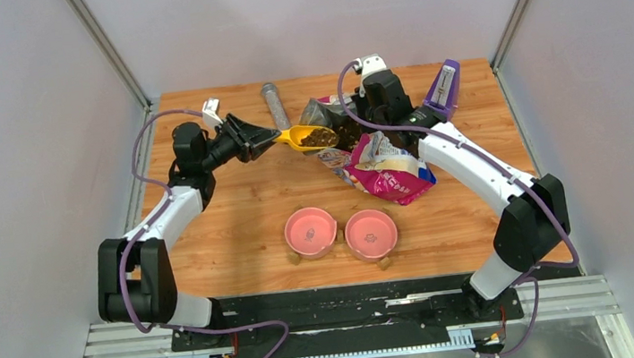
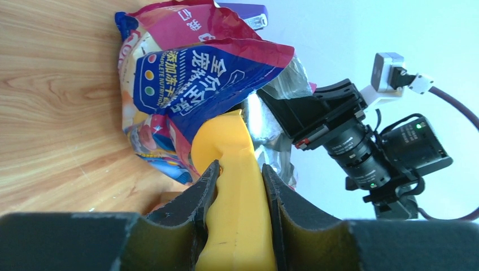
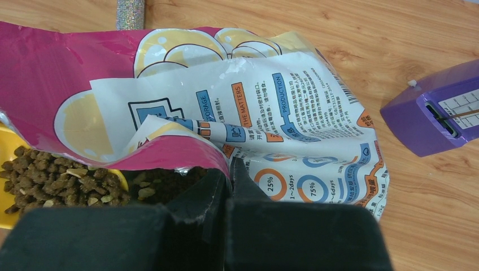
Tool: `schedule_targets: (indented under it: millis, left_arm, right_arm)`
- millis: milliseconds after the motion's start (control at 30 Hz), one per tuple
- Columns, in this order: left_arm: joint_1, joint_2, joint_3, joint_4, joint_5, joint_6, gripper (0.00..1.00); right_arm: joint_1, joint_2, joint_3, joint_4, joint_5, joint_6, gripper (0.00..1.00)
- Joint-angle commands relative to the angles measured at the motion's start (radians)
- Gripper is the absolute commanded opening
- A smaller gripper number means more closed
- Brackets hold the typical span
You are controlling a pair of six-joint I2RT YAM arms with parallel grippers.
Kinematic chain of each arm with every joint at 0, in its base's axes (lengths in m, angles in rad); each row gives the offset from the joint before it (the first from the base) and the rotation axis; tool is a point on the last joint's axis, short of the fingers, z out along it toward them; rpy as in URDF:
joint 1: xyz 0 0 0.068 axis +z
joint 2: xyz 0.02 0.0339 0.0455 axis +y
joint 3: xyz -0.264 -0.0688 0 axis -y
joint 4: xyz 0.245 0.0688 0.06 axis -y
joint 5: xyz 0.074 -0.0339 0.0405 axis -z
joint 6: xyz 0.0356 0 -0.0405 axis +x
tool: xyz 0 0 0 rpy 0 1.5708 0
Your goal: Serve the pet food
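My left gripper (image 1: pixel 271 136) is shut on the handle of a yellow scoop (image 1: pixel 301 136), seen close up in the left wrist view (image 2: pixel 240 186). The scoop bowl holds a heap of dark brown pet food (image 1: pixel 320 137), also in the right wrist view (image 3: pixel 53 180). The scoop sits at the mouth of the pink-purple food bag (image 1: pixel 384 167). My right gripper (image 1: pixel 360 127) is shut on the bag's open edge (image 3: pixel 186 155) and holds it up. More kibble (image 3: pixel 158 183) shows inside the bag. Two empty pink bowls (image 1: pixel 310 231) (image 1: pixel 370 233) stand at the front.
A purple box-like device (image 1: pixel 443 88) stands at the back right, also in the right wrist view (image 3: pixel 438 110). A grey tube (image 1: pixel 272 105) lies at the back. The wooden table (image 1: pixel 236 215) is walled on three sides.
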Motion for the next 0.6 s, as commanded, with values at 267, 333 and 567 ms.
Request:
schedule_targets:
  millis: [267,333,567]
  left_arm:
    - [0.028,-0.028,-0.046,0.265,0.074,-0.175,0.0]
    - [0.031,-0.036,-0.043,0.277,0.077,-0.184,0.0]
    - [0.046,-0.067,-0.033,0.268,0.064,-0.251,0.0]
  right_arm:
    - [-0.059,-0.024,-0.017,-0.007,0.039,-0.023,0.0]
    - [-0.068,-0.028,-0.017,-0.006,0.033,-0.019,0.0]
    - [-0.1,-0.047,-0.045,0.024,-0.002,0.003,0.0]
